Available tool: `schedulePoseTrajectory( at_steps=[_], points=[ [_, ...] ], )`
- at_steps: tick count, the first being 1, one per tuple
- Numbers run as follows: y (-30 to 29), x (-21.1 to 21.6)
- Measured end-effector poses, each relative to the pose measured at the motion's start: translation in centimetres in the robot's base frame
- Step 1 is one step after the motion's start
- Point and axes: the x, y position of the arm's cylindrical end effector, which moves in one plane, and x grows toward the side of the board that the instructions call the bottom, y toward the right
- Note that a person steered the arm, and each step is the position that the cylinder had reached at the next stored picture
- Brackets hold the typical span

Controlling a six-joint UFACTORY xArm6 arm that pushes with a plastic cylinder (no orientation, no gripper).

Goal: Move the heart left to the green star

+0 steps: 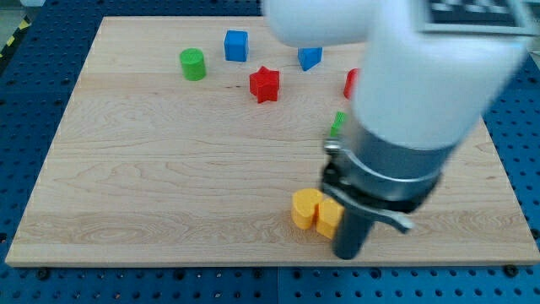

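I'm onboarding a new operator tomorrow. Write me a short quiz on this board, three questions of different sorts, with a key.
1. True or false: the green cylinder lies at the view's top left of the board.
2. Which block lies closest to the red star? A) blue cube B) yellow heart C) green cylinder
3. Fill in: my tip stands just to the view's ____ of the yellow blocks.

Key: 1 true; 2 A; 3 right.
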Motion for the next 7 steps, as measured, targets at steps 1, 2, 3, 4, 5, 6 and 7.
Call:
schedulePoseTrajectory(
  at_steps=[1,2,3,4,5,6,7],
  points=[
    [-0.4,-0.6],
    [-0.4,-1.0],
    [-2.1,-2.0],
    [-5.5,-3.8],
    [-7.3,-5.7],
    [-7.4,-6.6],
    [-7.4,-6.3]
  ],
)
